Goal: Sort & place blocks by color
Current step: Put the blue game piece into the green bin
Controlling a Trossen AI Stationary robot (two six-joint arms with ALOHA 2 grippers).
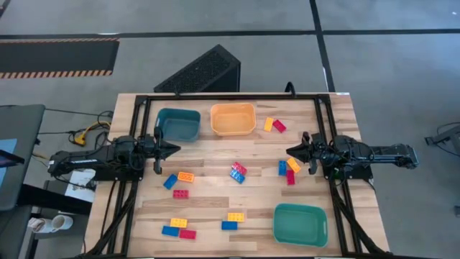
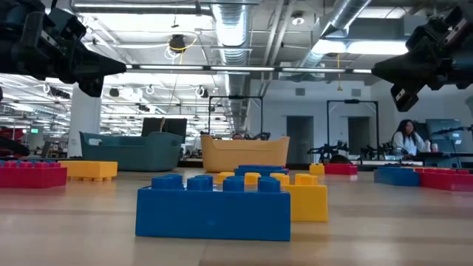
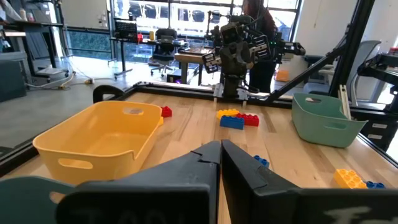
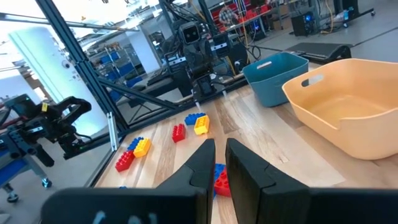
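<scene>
Pale, striped wood grain runs across the counter (image 1: 215, 208). The blocks (image 1: 238, 172) scattered on it are red, yellow and blue. One bin (image 1: 178, 124) is dark teal, another (image 1: 233, 119) soft orange, the third (image 1: 300, 224) green. Both arms are black.

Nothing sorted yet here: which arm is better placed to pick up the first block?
Right, probably. The right hand hovers empty beside the blue, yellow and red blocks near it. The left hand waits beside the teal bin, with its closest blocks a bit farther off.
</scene>
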